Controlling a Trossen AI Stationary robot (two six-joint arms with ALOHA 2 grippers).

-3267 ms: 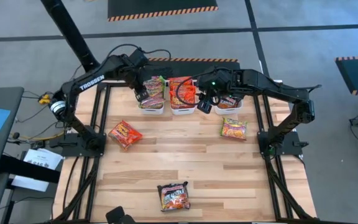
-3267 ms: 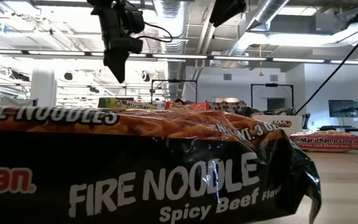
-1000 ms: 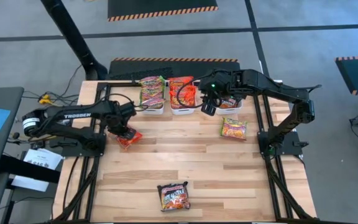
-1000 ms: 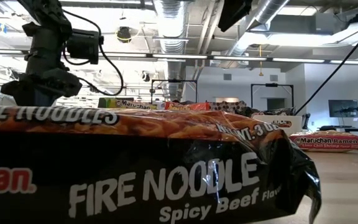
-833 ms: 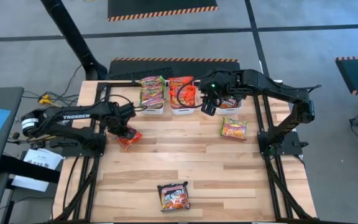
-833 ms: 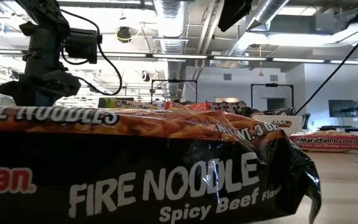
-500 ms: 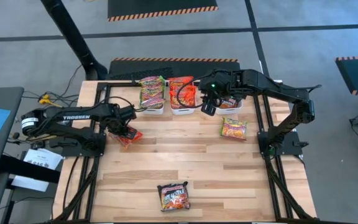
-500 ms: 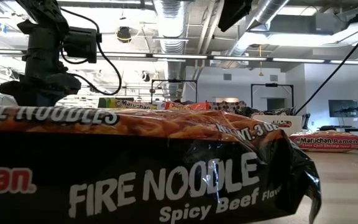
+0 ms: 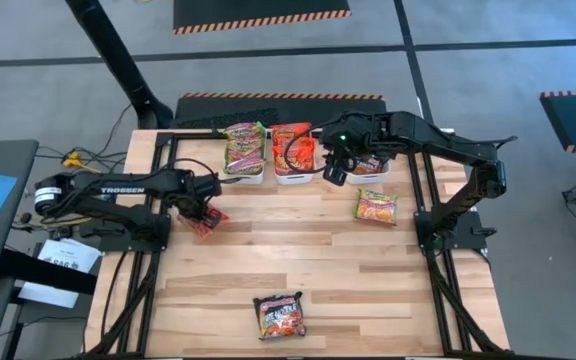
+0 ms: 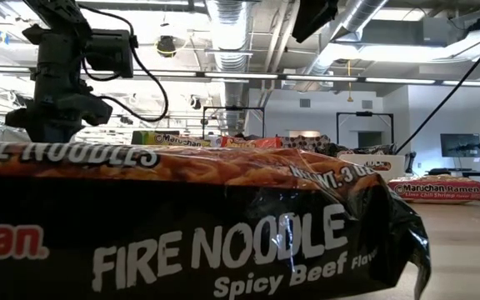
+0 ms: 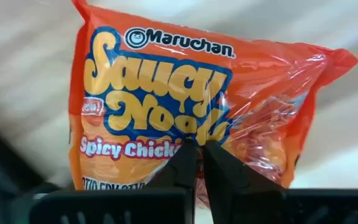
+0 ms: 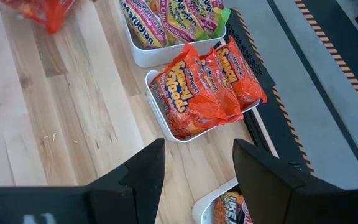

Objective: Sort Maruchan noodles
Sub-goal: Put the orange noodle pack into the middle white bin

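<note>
A red-orange Maruchan packet lies at the table's left, and my left gripper is shut on it. My right gripper hangs open above the near edge of the bins and touches nothing. Three white bins stand at the far edge. The left bin holds green-yellow packets, the middle bin holds red-orange ones, and the right bin is half hidden by the right arm. One loose packet lies flat at the right. A black packet lies at the near edge. My left gripper pinches the red-orange packet's glossy printed face between its two fingers, close to the packet's middle. The fingers come down on it from above. I cannot tell whether the packet rests on the table or hangs just clear of it.
The black packet fills the low view's foreground and hides most of the table there. Bare wood stretches across the table's middle between the loose packets. Black frame rails run along the left and right sides.
My left gripper has shut its fingers on the red-orange packet at the table's left, after moving down and across to it from near the bins. My right gripper has kept still and open over the bins.
</note>
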